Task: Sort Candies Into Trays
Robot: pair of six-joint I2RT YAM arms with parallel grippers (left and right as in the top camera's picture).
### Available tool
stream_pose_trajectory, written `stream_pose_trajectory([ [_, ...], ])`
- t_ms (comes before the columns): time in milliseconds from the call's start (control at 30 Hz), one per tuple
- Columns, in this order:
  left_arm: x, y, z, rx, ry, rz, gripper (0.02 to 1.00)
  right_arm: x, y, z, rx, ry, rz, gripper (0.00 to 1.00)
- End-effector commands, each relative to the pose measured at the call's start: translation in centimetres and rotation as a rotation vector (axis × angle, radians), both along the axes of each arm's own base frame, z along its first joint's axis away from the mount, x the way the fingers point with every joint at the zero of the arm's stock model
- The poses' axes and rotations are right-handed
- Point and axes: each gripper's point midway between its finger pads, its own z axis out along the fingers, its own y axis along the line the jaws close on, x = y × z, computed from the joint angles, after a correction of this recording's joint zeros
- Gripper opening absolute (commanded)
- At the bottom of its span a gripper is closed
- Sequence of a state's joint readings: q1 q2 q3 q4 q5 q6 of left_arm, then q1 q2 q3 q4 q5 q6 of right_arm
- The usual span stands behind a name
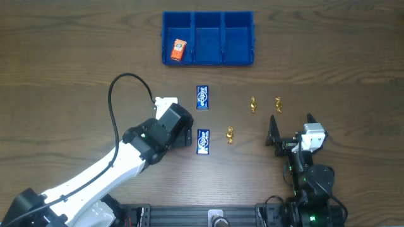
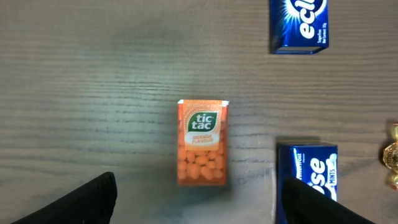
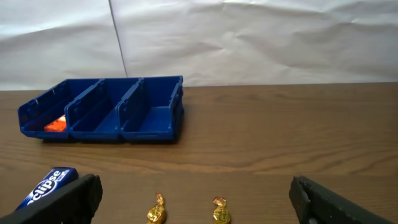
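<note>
Left claw (image 2: 199, 180) spread wide, w/ orange candy box (image 2: 203, 142) lying on the table below its jaws, touching neither.

The set-up reads as a robotics lab or test bench, not a home or a shop. A wood-grain table (image 1: 63, 63) is viewed from above, and a white arm (image 1: 95, 180) and a dark arm (image 1: 309, 180) are mounted on a black rail (image 1: 208, 215) at six o'clock. A loose black cable (image 1: 129, 75) is looped over the table toward ten o'clock. A blue three-part tray (image 1: 208, 62) is placed at twelve o'clock, and a plain white sheet (image 3: 249, 37) is hung behind the table.
</note>
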State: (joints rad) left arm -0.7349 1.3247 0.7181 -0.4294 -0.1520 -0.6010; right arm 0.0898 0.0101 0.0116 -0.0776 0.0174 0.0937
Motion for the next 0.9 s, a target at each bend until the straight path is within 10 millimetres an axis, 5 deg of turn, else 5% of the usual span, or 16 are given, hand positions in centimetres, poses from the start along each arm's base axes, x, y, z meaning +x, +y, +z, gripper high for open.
stream_pose_trajectory([
  [33, -0.7, 0.3, -1.7, 0.002, 0.04, 0.021, 0.847, 0.0, 0.1, -0.1, -0.009, -0.001, 0.008, 0.998],
  [900, 1.0, -0.5, -6.1, 0.081, 0.056, -0.02, 0.772, 0.0, 0.1, -0.1, -0.009, -0.001, 0.008, 0.998],
])
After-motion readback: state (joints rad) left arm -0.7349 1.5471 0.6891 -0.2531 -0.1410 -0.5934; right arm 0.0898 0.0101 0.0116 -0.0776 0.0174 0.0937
